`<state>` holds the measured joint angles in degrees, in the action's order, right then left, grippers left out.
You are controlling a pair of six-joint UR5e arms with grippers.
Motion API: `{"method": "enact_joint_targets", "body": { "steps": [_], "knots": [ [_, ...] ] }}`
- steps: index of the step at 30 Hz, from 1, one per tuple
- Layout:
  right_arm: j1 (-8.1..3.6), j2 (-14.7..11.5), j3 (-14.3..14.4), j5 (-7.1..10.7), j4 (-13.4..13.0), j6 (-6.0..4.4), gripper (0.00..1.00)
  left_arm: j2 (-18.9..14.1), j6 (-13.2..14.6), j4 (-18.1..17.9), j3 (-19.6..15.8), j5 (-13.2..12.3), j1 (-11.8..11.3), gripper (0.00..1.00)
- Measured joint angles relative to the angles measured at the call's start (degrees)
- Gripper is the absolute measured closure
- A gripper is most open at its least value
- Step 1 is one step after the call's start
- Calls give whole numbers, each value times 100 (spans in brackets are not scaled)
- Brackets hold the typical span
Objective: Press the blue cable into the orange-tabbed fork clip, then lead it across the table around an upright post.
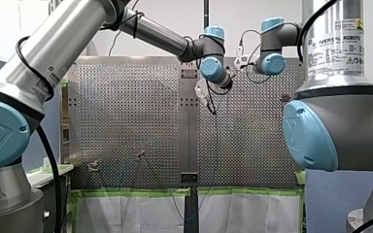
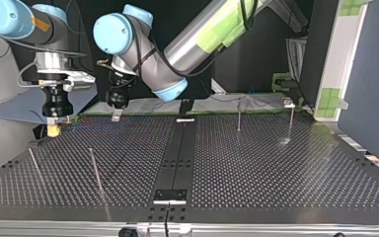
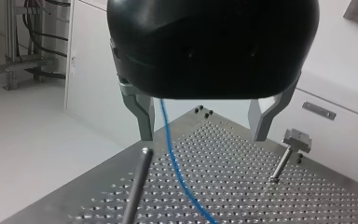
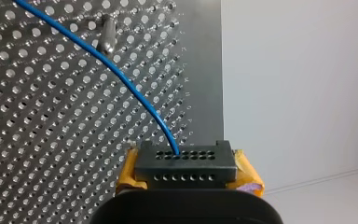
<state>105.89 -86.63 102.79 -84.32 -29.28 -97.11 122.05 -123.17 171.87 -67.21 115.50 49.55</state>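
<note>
Right claw (image 4: pixel 185 165) pinches the blue cable (image 4: pixel 121 77) — left claw (image 3: pixel 203 135) stands wide, cable between.

Perforated metal table (image 2: pixel 276 168) w/ dark centre strip (image 2: pixel 177 153) running front to back. Front view: green tape (image 1: pixel 126 192) along table's near edge, white sheet (image 1: pixel 126 216) below it. Left wrist view: white cabinet (image 3: pixel 345 140) w/ metal handle (image 3: pixel 318 110) beyond table, metal rack (image 3: pixel 18 46) off to one side.
</note>
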Motion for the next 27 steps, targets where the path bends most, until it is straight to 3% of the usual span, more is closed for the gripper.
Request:
{"method": "enact_joint_targets", "body": {
  "steps": [9, 27],
  "knots": [
    [70, -19, 0, 2, 1, 22, 100, 30, -194, -350, 3, -198, -86, 0],
    [157, -113, 0, 2, 0, 10, 100, 30, -229, -972, 7, -166, -327, 0]
  ]
}}
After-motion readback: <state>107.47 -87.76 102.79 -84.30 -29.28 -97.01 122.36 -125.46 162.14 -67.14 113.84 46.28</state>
